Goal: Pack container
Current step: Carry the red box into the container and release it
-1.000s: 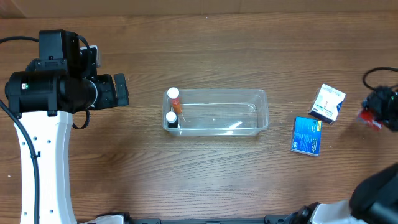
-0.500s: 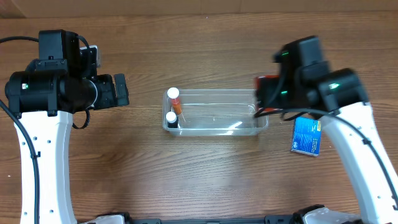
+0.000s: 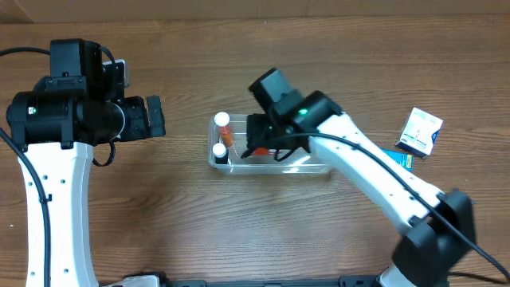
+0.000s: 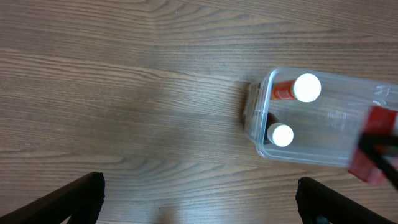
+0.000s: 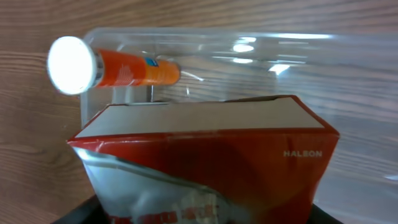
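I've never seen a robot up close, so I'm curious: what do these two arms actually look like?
Both are built from smooth white tubular links joined by chunky black housings. The left arm has a black cable looping beside it and flat black fingers. The right arm has the same white-and-black build. It carries small green lights on its black part.

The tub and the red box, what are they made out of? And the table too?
The container looks like clear plastic, glossy: you see the wood through it and bright glints on its walls. The red box seems cardboard with a shiny printed skin; its pale top flap is flat with crisp folded edges. The table shows wood grain, matte; real wood or laminate, unclear.
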